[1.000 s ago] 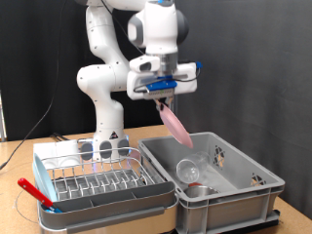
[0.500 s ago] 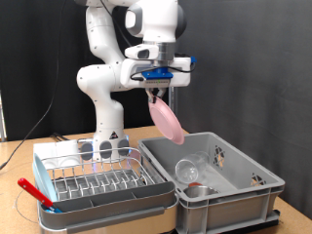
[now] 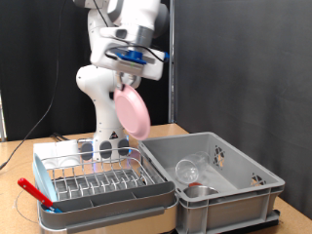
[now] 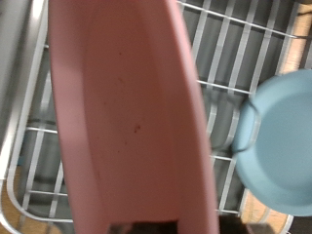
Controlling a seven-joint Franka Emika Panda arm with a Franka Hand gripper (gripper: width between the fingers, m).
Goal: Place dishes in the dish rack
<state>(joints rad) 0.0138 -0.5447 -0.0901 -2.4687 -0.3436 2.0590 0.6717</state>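
Note:
My gripper (image 3: 131, 82) is shut on the top edge of a pink plate (image 3: 133, 113), which hangs on edge high above the right end of the dish rack (image 3: 97, 185). The rack is a dark grey tray with a silver wire grid at the exterior view's lower left. In the wrist view the pink plate (image 4: 127, 117) fills the middle, with the rack's wire grid (image 4: 244, 58) behind it. The steel bowl (image 3: 190, 172) lies in the grey crate (image 3: 244, 190). The reddish spoon (image 3: 35, 192) lies at the rack's left front corner. The clear glass is in the grey crate, behind the steel bowl.
The deep grey crate stands directly right of the rack. A pale blue round dish (image 4: 288, 136) shows past the wire grid in the wrist view. The robot's base (image 3: 105, 136) stands behind the rack. A black curtain closes off the back.
The gripper has carried the pink plate from above the grey crate leftwards and up, to above the rack's right end. The plate has turned to show its broad face.

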